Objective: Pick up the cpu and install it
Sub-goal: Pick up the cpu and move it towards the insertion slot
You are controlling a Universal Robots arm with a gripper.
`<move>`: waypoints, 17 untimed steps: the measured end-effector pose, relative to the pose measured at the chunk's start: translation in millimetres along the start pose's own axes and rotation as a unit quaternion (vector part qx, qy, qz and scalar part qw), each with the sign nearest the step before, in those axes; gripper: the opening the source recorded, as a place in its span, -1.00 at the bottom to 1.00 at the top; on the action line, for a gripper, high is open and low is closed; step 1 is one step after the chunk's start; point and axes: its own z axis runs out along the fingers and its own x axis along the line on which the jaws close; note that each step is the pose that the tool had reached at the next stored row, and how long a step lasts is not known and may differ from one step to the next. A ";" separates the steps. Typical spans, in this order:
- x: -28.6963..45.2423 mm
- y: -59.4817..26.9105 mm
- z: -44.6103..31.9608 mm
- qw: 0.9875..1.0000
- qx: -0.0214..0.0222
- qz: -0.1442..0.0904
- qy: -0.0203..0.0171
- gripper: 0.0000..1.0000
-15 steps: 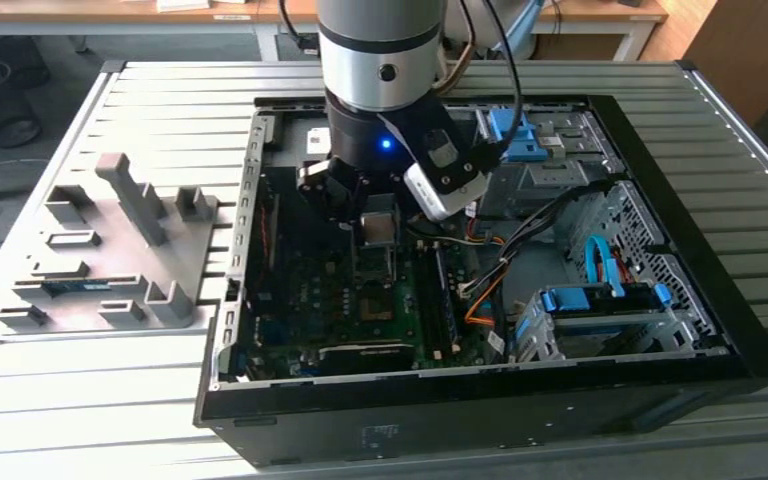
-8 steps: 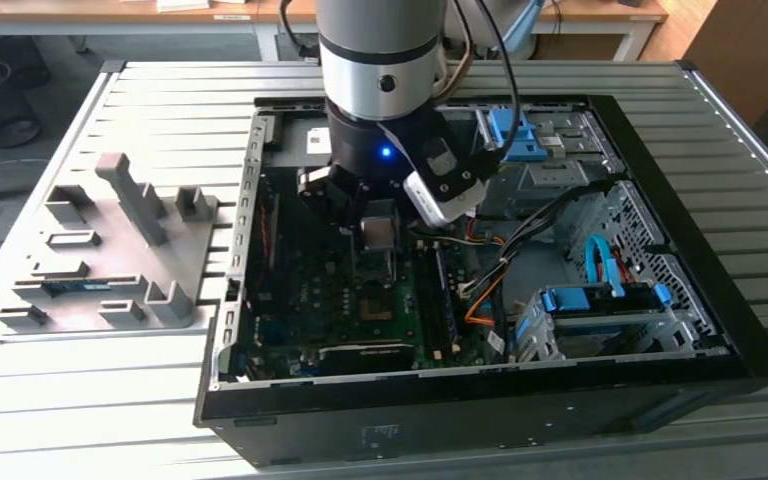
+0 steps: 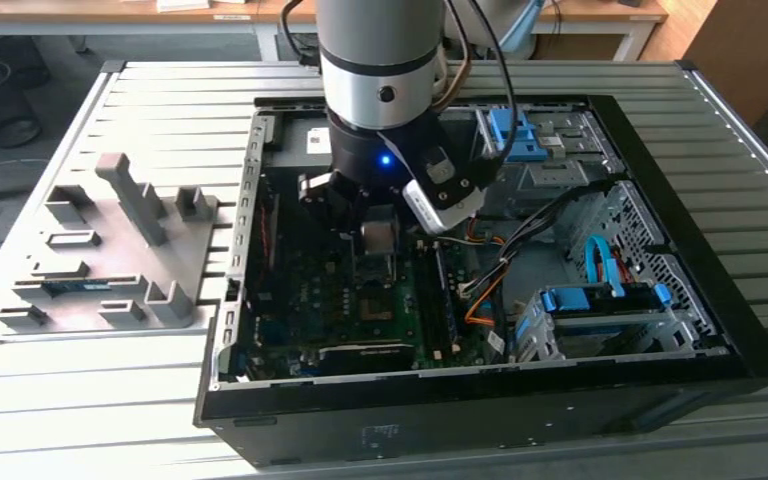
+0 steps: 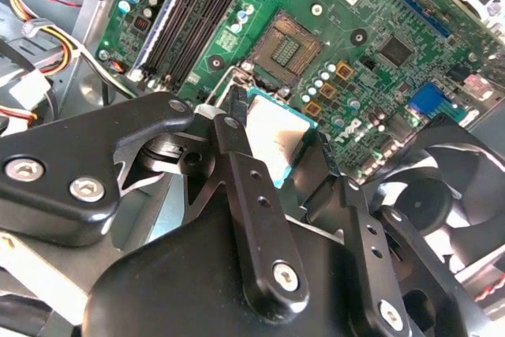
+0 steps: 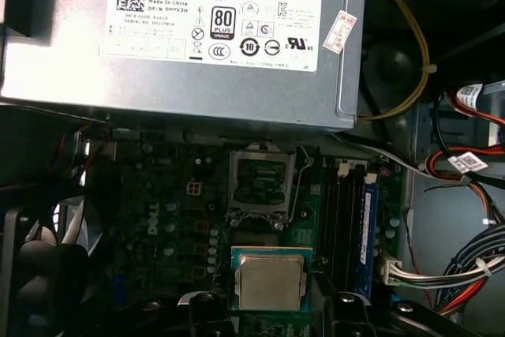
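The cpu [image 5: 270, 282] is a flat square chip with a dull silver top on a green-edged board. My gripper [image 5: 272, 307] is shut on it, one black finger [image 4: 237, 144] on each side. In the second wrist view the cpu [image 4: 276, 136] hangs above the green motherboard, short of the open dark socket [image 4: 286, 47] with its metal frame. In the first wrist view the socket [image 5: 260, 181] lies between the chip and the power supply. The exterior view has my gripper [image 3: 377, 237] low inside the open computer case [image 3: 491, 390], the grey cpu [image 3: 379, 236] at its tip.
A grey power supply box [image 5: 181, 37] sits just past the socket. Memory slots [image 5: 347, 211] run beside it, a black fan [image 4: 426, 195] is on the other side. Loose cables [image 5: 465, 274] and blue drive cages [image 3: 598, 300] fill the case's right. A grey parts fixture [image 3: 117, 250] stands outside, on the exterior view's left.
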 end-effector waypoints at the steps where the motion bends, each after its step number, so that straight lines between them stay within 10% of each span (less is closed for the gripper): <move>1: 0.0 -0.1 0.9 1.000 0.000 0.000 0.000 -0.05; 17: 0.3 -0.7 14.0 1.000 0.000 0.000 0.000 -0.05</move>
